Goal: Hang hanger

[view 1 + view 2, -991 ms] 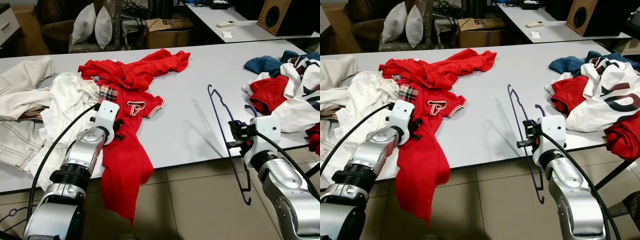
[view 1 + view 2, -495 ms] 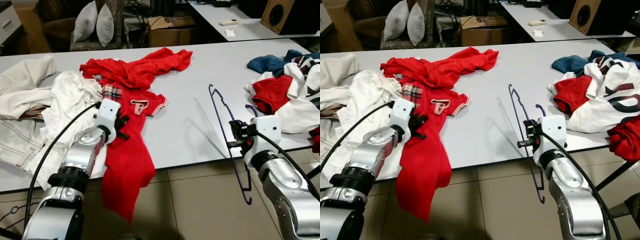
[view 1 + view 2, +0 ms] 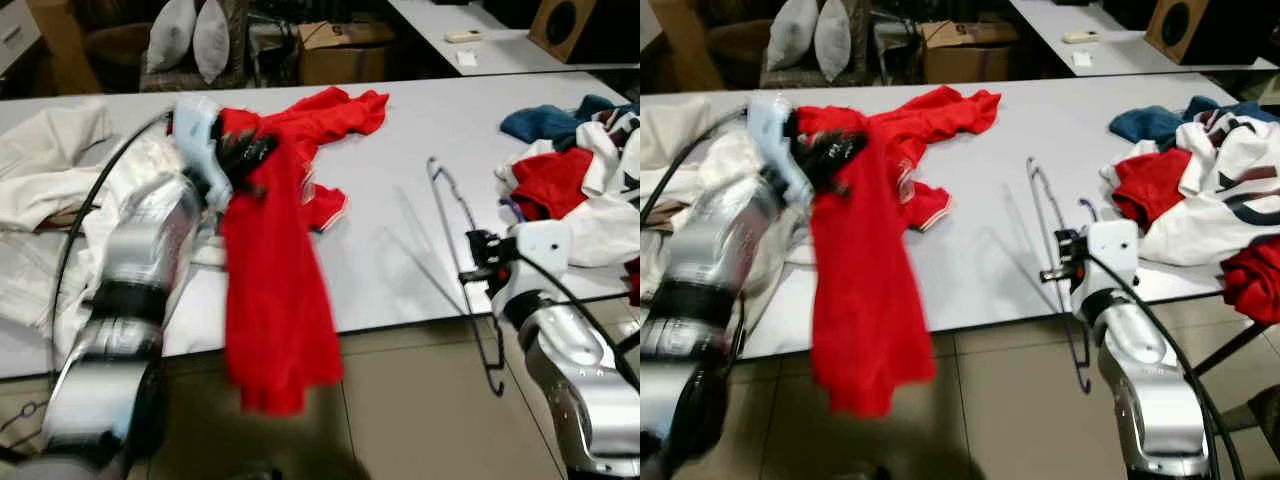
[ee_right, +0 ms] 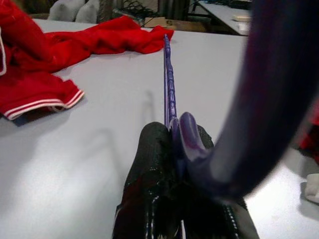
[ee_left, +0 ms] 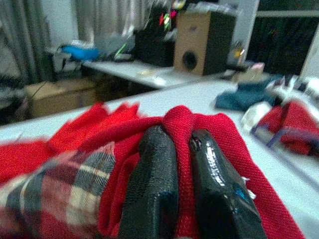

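The left tool (image 3: 243, 157) pinches one red shirt (image 3: 275, 290), which hangs down below it over the tabletop (image 3: 390, 250) edge. The right tool (image 3: 480, 272) is pressed together on one purple hanger (image 3: 455, 215), held upright beside the edge.

Silver jointed arms, white wrist housings, black cables, glossy black claw fingers (image 5: 149, 189)

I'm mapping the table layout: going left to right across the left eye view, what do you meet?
White clothes → left gripper shut on the lifted red shirt → purple hanger in the right gripper → mixed clothes pile.
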Controlling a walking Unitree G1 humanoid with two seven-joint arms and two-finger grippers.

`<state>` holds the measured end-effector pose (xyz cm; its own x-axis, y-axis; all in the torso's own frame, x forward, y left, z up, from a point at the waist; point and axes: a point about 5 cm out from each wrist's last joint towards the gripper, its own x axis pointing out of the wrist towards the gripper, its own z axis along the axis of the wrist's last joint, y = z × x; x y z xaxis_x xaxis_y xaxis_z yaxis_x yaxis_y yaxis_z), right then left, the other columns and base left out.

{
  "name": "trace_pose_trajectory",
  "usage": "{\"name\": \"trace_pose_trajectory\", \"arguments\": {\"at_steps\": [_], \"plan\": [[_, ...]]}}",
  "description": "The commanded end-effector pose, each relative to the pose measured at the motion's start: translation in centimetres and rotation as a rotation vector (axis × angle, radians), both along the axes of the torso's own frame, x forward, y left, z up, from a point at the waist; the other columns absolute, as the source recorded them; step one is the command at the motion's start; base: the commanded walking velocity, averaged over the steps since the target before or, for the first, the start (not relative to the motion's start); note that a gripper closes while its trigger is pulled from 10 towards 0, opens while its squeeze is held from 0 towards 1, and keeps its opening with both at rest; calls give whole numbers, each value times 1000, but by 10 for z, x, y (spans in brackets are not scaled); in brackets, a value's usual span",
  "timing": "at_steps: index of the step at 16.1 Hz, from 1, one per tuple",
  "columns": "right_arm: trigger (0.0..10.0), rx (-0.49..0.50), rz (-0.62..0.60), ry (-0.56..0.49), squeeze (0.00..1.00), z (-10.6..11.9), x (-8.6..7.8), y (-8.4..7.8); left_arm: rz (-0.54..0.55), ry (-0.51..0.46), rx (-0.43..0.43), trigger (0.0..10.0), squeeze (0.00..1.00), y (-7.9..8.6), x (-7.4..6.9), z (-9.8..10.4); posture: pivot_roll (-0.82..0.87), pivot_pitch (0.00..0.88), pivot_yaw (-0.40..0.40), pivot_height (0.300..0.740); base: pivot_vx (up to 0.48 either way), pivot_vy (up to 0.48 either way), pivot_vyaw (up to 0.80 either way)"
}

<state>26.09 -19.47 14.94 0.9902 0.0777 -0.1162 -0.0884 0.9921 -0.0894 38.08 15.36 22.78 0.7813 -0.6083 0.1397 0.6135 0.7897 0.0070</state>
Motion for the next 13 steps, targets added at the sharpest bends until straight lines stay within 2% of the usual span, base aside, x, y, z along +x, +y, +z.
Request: {"name": "trace_pose_trajectory", "arguments": {"at_steps": [1,2,3,4,5,6,7,8,10,11,12,13], "plan": [[10000,0,-56,-38,0,6,2,-9,-86,-151,-63,0,0,-16,2,42,28,0,8,740,0,0,0],[10000,2,-94,-57,0,10,3,-16,-163,-246,-125,0,0,-26,0,73,18,0,17,740,0,0,0],[10000,5,-123,-69,0,12,3,-21,-202,-300,-169,0,0,-30,-2,91,18,0,17,740,0,0,0],[10000,13,-195,-90,0,15,1,-33,-287,-406,-248,0,0,-32,-7,124,8,0,29,740,0,0,0],[10000,15,-216,-97,0,15,0,-36,-314,-431,-261,0,0,-32,-9,131,5,0,33,740,0,0,0],[10000,19,-283,-114,0,16,-3,-45,-408,-442,-251,0,0,-32,-12,136,3,0,37,740,0,0,0],[10000,21,-306,-120,0,16,-4,-48,-441,-425,-217,0,0,-31,-12,130,3,0,37,740,0,0,0],[10000,24,-335,-132,0,17,-5,-51,-476,-378,-133,0,0,-30,-11,114,1,0,45,740,0,0,0],[10000,30,-345,-134,0,16,-5,-51,-426,-234,210,0,0,-21,-3,48,9,0,38,740,0,0,0],[10000,29,-344,-132,0,15,-5,-51,-402,-211,300,0,0,-17,-3,33,11,0,37,740,0,0,0],[10000,32,-334,-130,0,15,-4,-48,-332,-171,457,2627,0,-6,-2,4,15,0,30,740,0,0,0],[10000,32,-331,-130,0,15,-3,-47,-309,-163,504,2627,0,-2,-3,-4,15,0,30,740,0,0,0]]}}
